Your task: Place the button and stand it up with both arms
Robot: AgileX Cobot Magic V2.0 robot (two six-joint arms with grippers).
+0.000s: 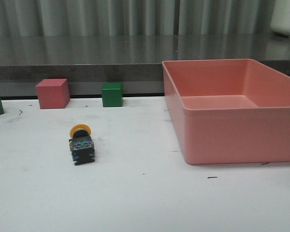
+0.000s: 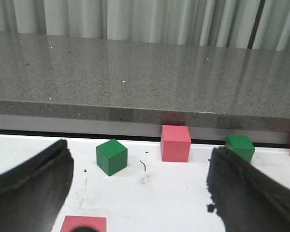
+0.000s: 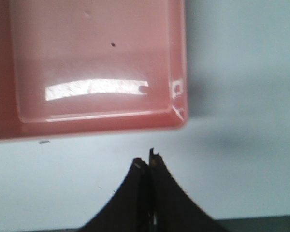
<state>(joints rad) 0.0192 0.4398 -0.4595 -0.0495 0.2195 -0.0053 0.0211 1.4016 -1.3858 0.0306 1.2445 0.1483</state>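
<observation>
Small yellow-capped push button with dark blocky base on its side, lower left of frame — ungrasped. Left gripper wide open, empty; right gripper closed, empty. Best grasp: base first, cap upward.

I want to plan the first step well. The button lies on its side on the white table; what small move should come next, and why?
Probably bring the open left gripper toward the yellow-capped push button. It lies tipped on the white table, cap toward the back, untouched, on the left side. The right gripper is shut, near the pink plastic bin, and empty.
</observation>
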